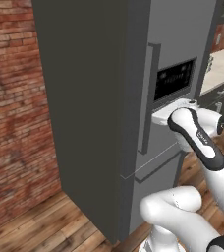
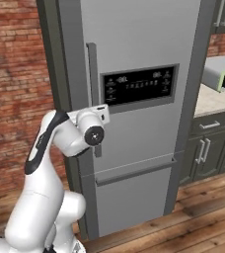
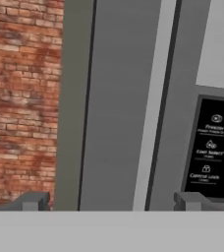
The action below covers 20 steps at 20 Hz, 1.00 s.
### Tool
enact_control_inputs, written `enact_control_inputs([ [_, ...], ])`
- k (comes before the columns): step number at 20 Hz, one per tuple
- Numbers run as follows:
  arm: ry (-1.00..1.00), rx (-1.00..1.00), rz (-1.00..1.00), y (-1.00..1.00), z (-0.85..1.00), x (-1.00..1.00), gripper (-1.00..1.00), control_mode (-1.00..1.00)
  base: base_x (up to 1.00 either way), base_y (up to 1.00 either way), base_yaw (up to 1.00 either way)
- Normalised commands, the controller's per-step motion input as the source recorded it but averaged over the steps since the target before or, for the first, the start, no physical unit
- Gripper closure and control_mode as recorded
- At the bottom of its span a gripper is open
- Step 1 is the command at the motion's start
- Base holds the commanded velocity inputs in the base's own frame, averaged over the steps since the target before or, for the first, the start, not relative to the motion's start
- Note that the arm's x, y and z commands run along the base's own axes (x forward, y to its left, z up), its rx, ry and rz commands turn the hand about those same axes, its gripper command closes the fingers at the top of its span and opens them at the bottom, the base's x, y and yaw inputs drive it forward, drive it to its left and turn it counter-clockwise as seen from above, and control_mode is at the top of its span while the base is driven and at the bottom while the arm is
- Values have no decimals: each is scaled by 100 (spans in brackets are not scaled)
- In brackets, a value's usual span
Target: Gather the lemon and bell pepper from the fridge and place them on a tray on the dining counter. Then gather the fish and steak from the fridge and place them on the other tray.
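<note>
Fridge (image 2: 134,113) door shut; vertical handle (image 3: 153,103) dead ahead between 2 spread, empty fingertips (image 3: 33,201); gripper (image 3: 109,202) close.

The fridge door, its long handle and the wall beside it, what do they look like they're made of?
The tall grey fridge looks like brushed steel with a matte finish: flat, even grey, no sharp reflections. Its long vertical handle seems to be the same grey metal. The dark display panel looks like glossy glass or plastic with pale printed icons. The red brick wall appears to be rough masonry with pale mortar lines.
</note>
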Motion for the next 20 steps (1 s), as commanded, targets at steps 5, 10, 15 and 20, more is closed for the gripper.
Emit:
enact_control_inputs([
  [5, 0, 0, 0, 0, 0, 30, -100, -100, 0, 0, 0],
  [10, 0, 0, 0, 0, 0, 29, -100, -100, 0, 0, 0],
  [15, 0, 0, 0, 0, 0, 23, -100, -100, 0, 0, 0],
  [20, 0, 0, 0, 0, 0, 15, -100, -100, 0, 0, 0],
])
